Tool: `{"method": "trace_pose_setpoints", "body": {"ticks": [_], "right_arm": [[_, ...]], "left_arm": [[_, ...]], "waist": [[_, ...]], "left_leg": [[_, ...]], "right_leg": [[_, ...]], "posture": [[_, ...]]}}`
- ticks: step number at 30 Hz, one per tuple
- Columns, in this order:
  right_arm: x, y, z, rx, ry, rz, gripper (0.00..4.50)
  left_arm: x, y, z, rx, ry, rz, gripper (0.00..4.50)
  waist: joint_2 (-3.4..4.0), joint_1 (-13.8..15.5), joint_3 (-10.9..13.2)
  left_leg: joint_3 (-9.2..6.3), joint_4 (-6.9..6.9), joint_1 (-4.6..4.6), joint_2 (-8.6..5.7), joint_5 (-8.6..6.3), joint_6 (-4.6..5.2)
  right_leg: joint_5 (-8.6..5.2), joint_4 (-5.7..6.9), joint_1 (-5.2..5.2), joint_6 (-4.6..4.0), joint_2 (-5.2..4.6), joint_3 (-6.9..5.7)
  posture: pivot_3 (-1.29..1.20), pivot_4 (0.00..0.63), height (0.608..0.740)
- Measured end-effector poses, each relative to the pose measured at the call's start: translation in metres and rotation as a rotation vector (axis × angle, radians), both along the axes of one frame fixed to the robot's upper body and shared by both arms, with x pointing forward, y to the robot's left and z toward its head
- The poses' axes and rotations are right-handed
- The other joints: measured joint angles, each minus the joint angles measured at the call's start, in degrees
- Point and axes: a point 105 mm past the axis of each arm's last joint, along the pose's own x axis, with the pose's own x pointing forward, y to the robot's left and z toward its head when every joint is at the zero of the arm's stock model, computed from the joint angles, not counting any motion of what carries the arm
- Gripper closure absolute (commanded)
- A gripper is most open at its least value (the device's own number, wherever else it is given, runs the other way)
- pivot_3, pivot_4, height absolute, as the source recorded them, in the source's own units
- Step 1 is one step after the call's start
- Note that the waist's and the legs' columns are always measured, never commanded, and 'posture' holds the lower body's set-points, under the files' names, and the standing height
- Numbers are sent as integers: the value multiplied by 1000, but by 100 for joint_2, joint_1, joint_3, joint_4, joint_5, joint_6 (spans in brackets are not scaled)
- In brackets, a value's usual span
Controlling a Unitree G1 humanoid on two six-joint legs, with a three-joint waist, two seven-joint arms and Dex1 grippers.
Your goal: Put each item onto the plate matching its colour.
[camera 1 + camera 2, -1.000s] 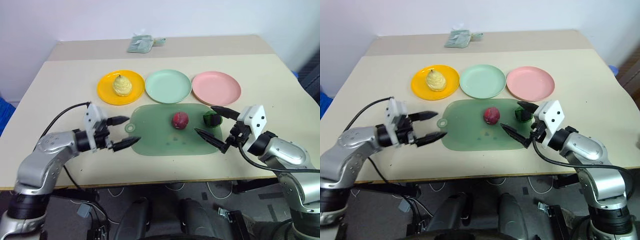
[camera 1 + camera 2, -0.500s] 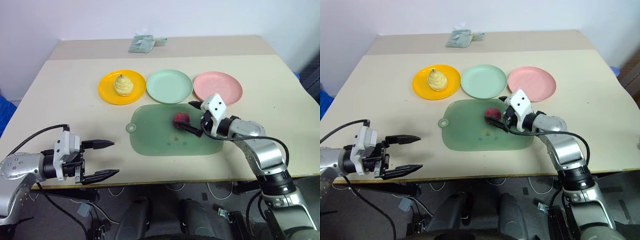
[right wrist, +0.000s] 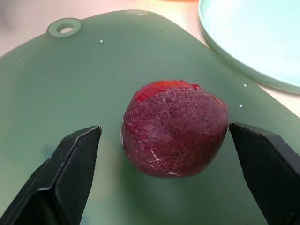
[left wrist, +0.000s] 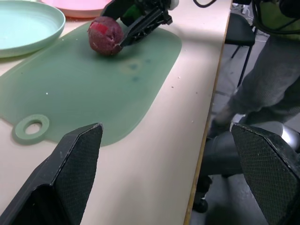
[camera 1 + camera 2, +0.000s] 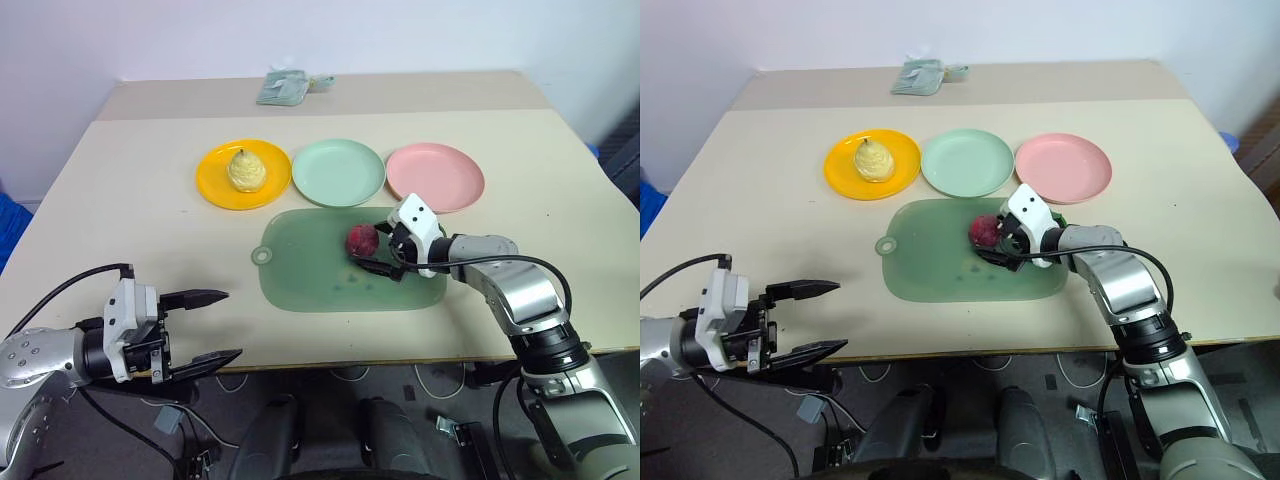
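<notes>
R claw (image 3: 164,187) open, straddling maroon lump (image 3: 174,132); we centre it, close gently, then lift toward pink plate (image 5: 435,177).

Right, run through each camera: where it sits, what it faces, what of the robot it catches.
Head pair: above, looking down on the table; both arms in frame.
Left wrist: low off the table's near edge, facing the green mat; its own open fingers frame the right gripper.
Right wrist: just over the mat, facing the red lump between open fingers.
All views share the red lump.
</notes>
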Motion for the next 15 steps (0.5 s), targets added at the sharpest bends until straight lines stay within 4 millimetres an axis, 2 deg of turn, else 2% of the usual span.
{"method": "trace_pose_setpoints", "body": {"ticks": [11,14,15], "right_arm": [[7,5,-4,35,34,-8,0],[7,6,-4,39,31,-5,861],[7,7,-4,40,28,-4,1385]], "left_arm": [[6,-5,4,-38,-28,40,55],[8,-9,4,-44,-23,36,0],[9,-9,4,-46,-24,38,0]], "waist": [[0,-5,0],[0,-9,0],[0,-12,0]], "left_leg": [[0,0,0,0,0,0],[0,0,0,0,0,0],[0,-1,0,0,0,0]], "right_leg": [[7,0,-1,11,1,0],[7,0,-1,12,2,0],[7,0,-1,12,2,0]], "posture": [[0,150,740],[0,150,740],[0,150,740]]}}
